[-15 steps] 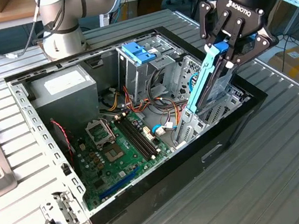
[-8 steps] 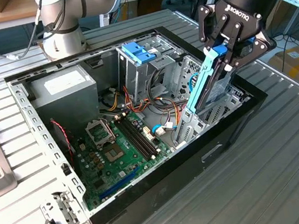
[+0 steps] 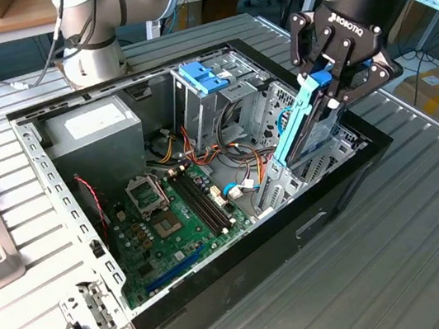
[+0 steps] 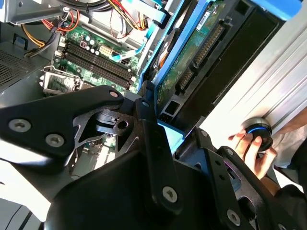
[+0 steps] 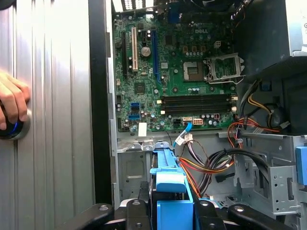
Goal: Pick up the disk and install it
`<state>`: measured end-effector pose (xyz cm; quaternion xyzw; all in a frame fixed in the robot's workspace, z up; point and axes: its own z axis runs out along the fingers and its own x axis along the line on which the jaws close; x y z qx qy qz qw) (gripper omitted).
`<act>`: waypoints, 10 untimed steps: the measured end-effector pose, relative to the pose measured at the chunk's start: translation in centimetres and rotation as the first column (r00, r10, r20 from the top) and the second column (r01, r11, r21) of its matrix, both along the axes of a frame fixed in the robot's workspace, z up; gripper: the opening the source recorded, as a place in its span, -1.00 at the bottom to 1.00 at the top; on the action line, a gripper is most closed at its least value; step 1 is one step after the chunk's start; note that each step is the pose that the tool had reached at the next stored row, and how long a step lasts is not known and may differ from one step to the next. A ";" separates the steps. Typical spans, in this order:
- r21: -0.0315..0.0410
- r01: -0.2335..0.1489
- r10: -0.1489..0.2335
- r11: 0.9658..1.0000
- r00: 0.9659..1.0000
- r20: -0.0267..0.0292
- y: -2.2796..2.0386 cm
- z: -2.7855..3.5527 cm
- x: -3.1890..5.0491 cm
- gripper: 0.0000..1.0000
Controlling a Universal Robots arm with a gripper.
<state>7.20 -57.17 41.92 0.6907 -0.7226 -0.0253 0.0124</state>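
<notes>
Exterior view: disk (image 3: pixel 301 122) half-hidden behind gripper (image 3: pixel 339 83)

Brand print: end effector (image 3: pixel 333 100), mobo (image 5: pixel 158 72).

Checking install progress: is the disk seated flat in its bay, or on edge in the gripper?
On edge, not seated: the disk stands tilted with its lower end in the case's bay, and the gripper is shut on its upper end.

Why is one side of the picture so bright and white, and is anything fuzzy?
In the second wrist view, light washes out the ribbed table, and the claw holding the disk looks dark and soft up close. In the exterior view, lighting is uneven. In the first wrist view, the hand is slightly blurry.
</notes>
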 end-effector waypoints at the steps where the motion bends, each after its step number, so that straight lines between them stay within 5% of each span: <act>1: 0.000 0.000 0.000 1.000 1.000 0.000 0.00 -0.05 0.00 -0.25; 10: 0.000 0.000 0.000 1.000 1.000 0.000 0.00 -0.81 0.00 -0.25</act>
